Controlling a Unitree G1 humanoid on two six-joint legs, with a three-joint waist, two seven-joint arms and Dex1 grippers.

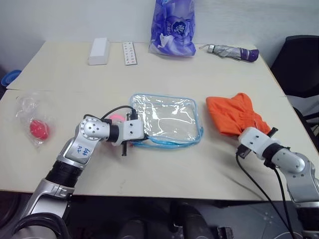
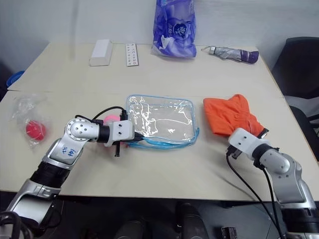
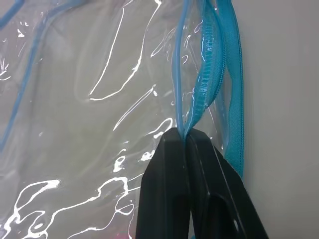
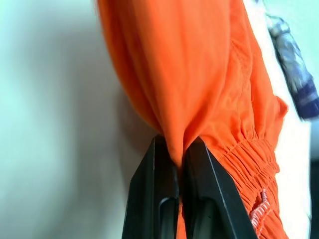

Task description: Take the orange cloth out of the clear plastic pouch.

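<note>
The clear plastic pouch (image 1: 164, 119) lies flat at the table's (image 1: 199, 74) centre, its blue zip edge along the near side. The left gripper (image 3: 187, 137) has its 2 fingers pressed together on a fold of that zip edge at the pouch's near left corner. A pink fluffy charm (image 1: 116, 118) sits just beside that corner.

The orange cloth (image 1: 233, 114) lies outside the pouch, on the table to its right, apart from it. The right gripper (image 4: 177, 149) pinches the cloth's near edge between its 2 fingers, beside the gathered elastic band.

Also noted: 1 crinkled bag (image 1: 33, 122) with a red item at near left; at the far edge, a white box (image 1: 98, 51), a remote (image 1: 129, 53), a purple patterned bag (image 1: 173, 27) and a folded umbrella (image 1: 233, 52).
</note>
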